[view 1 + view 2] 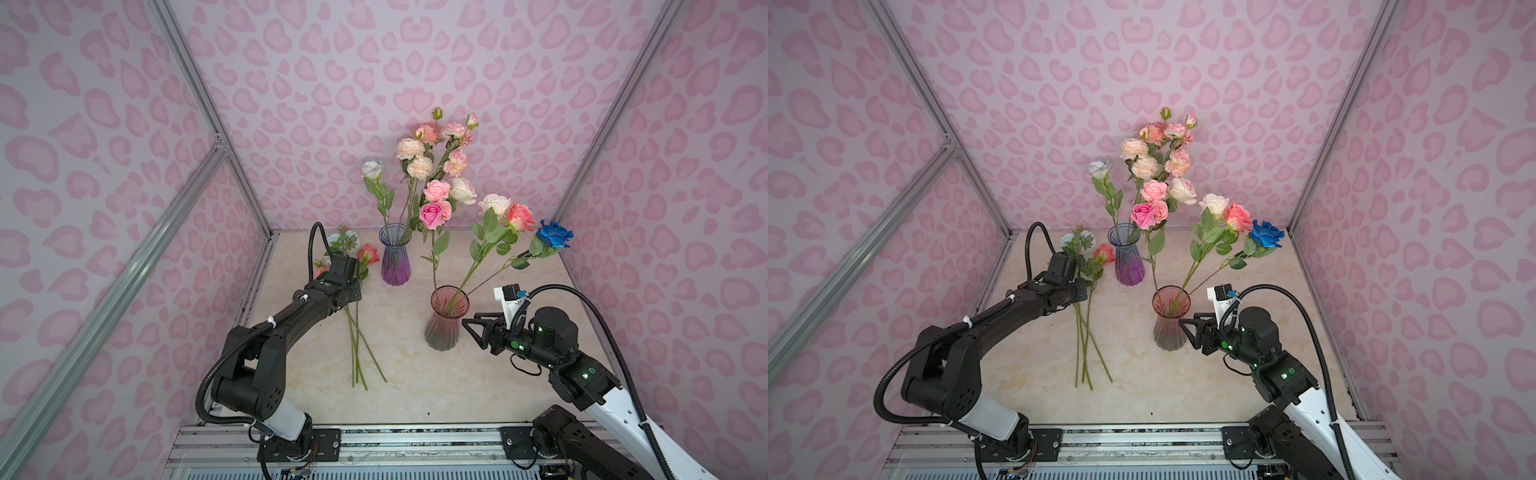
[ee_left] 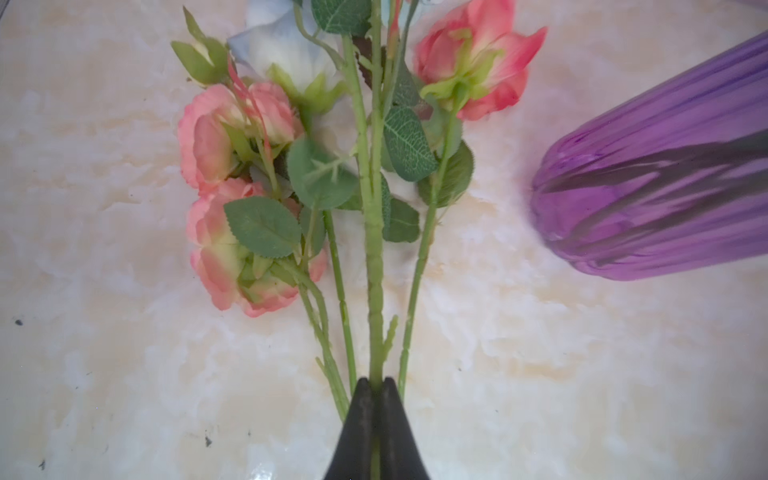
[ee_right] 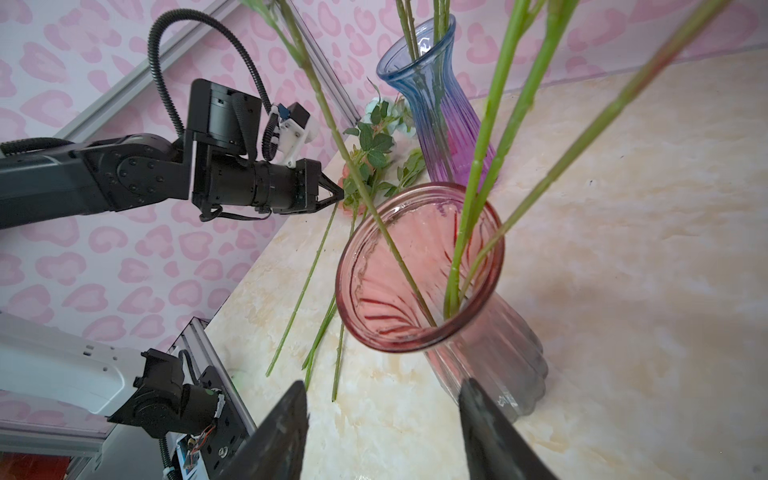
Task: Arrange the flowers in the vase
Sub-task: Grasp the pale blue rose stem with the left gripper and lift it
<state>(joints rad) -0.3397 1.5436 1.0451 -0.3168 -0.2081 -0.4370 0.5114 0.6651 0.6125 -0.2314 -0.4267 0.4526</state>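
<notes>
The left gripper (image 2: 376, 381) is clamping one stem (image 2: 374, 270) of the flowers (image 2: 232, 137) lying on the bench (image 2: 540, 353); the right gripper (image 3: 382, 384) is hovering, jaws apart, beside the pink vase (image 3: 415, 345).

A cream marble-patterned surface (image 1: 415, 374) is boxed in by walls (image 1: 332, 83) printed with pink spots, with silver aluminium frame bars (image 1: 195, 83) at the corners and a metal rail (image 1: 415, 440) along its near edge.

No legible text anywhere.
</notes>
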